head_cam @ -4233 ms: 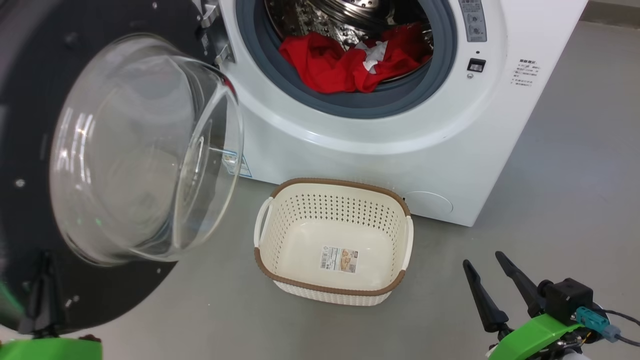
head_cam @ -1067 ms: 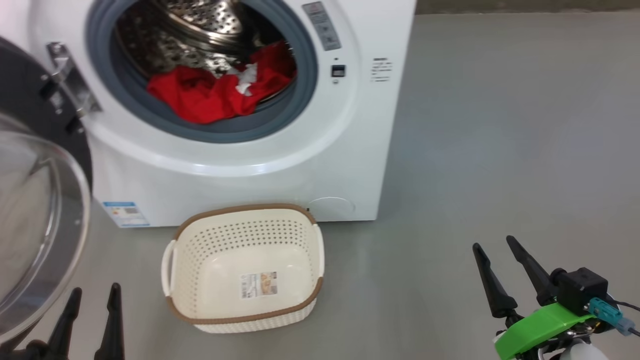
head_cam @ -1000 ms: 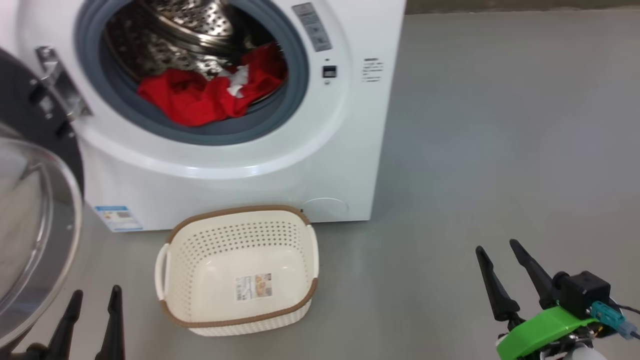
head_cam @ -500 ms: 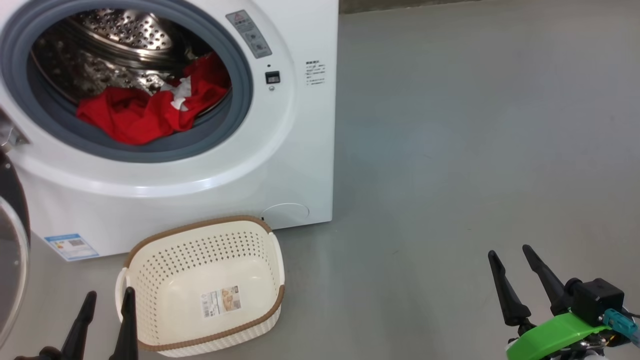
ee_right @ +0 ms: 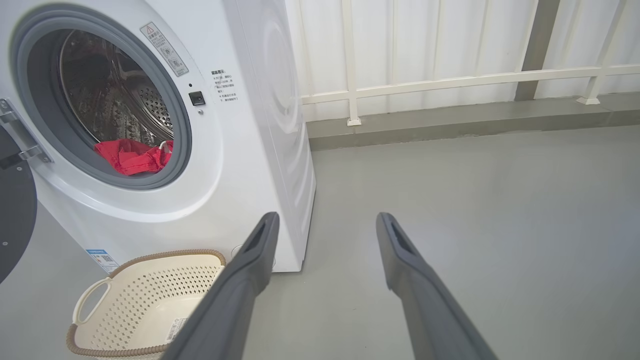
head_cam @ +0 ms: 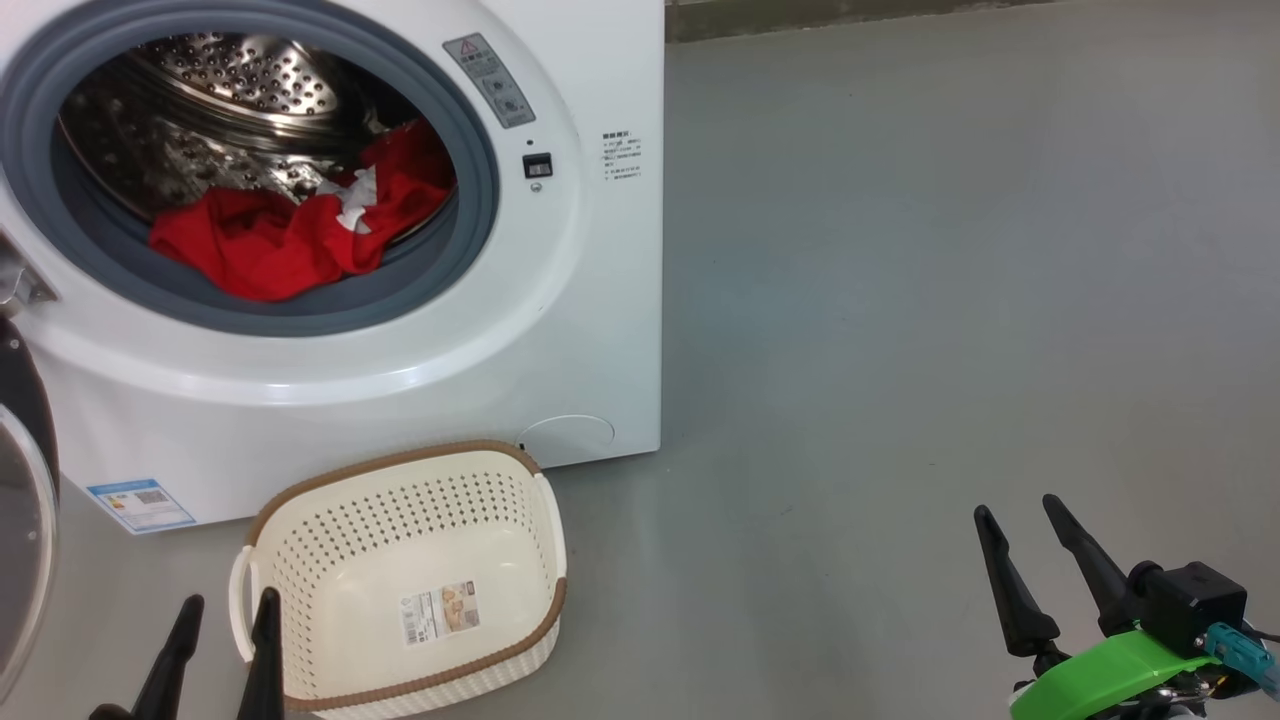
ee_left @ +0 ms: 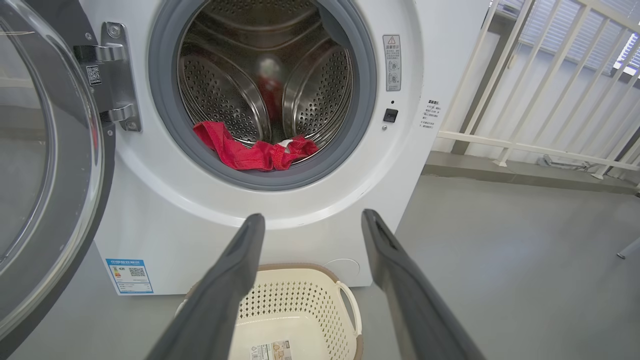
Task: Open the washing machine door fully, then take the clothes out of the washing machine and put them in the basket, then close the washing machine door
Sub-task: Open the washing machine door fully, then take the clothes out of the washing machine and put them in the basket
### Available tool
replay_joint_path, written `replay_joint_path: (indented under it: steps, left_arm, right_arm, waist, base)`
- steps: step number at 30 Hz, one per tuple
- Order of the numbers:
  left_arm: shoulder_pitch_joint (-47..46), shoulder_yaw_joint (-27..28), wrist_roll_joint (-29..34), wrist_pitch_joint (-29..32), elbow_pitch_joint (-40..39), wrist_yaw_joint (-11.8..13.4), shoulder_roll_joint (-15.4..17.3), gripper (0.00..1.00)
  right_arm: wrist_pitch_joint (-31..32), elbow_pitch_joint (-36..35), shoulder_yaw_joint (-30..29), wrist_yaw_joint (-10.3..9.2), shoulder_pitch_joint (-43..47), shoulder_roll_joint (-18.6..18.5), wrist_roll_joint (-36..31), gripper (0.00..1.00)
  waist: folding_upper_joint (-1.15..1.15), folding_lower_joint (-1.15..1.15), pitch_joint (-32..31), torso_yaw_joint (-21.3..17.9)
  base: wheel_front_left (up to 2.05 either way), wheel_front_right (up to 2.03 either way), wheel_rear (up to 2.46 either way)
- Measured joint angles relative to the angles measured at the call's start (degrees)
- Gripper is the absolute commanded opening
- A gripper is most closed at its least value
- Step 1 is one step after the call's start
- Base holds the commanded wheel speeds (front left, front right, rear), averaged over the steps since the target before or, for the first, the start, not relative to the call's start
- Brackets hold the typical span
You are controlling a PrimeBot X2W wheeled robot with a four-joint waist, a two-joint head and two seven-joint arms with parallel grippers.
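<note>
While the large round washing machine door point(ee_left: 47, 165), glossy black at the rim with a bulging clear glass bowl in its middle, stands swung wide on a metal hinge point(ee_left: 117, 75) at the left edge of the big white front-loading washing machine point(head_cam: 400, 370), the machine's round mouth lies uncovered. Inside that mouth a bright red fabric garment point(head_cam: 265, 245) with a scrap of white showing lies crumpled on the bottom of the perforated steel drum point(head_cam: 200, 95). Its front fold rests against the inner lip of the grey rubber ring point(head_cam: 300, 318).

On the grey floor point(head_cam: 900, 300), just in front of the machine's lower front panel, sits a small cream-white perforated plastic basket point(head_cam: 395, 460) with a brown woven-look rim and side handles. A paper label lies on its bottom. A small blue label sticker point(head_cam: 140, 503) is stuck at the machine's lower left corner, left of the basket.

The left gripper point(head_cam: 229, 602) hovers in front of the machine, on the near side of the basket by its left handle, with its two long dark fingers spread apart and holding nothing. The right gripper point(head_cam: 1016, 510) hangs over bare floor well off to the right of the machine, with its fingers likewise spread and empty. Seen from the right wrist, a white railing point(ee_right: 450, 80) runs along beyond the machine's right side.
</note>
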Motion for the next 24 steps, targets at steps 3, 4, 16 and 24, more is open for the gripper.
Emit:
replay_joint_path:
  steps: [3,4,16,24]
  left_arm:
    - [0.0,0.1,0.0,0.0,-0.6,0.0,-0.1,1.0]
    - [0.0,0.1,0.0,0.0,-0.6,0.0,-0.1,1.0]
    - [0.0,0.2,-0.1,0.0,-1.3,0.0,0.0,1.0]
    - [0.0,0.4,-0.5,0.0,-1.4,0.0,0.1,1.0]
  right_arm:
    - [0.0,0.0,-0.1,0.0,0.0,0.0,0.0,1.0]
    - [0.0,0.0,-0.1,0.0,0.0,0.0,0.0,1.0]
    - [0.0,0.0,-0.1,0.0,0.0,0.0,0.0,1.0]
    - [0.0,0.0,-0.1,0.0,0.0,0.0,0.0,1.0]
  waist:
    - [0.0,0.0,-0.1,0.2]
    - [0.0,0.0,-0.1,0.2]
    - [0.0,0.0,0.4,1.0]
    - [0.0,0.0,0.9,0.9]
  base:
    - [0.0,0.0,0.0]
    - [0.0,0.0,0.0]
    - [0.06,-0.17,0.11]
    - [1.06,-1.51,0.45]
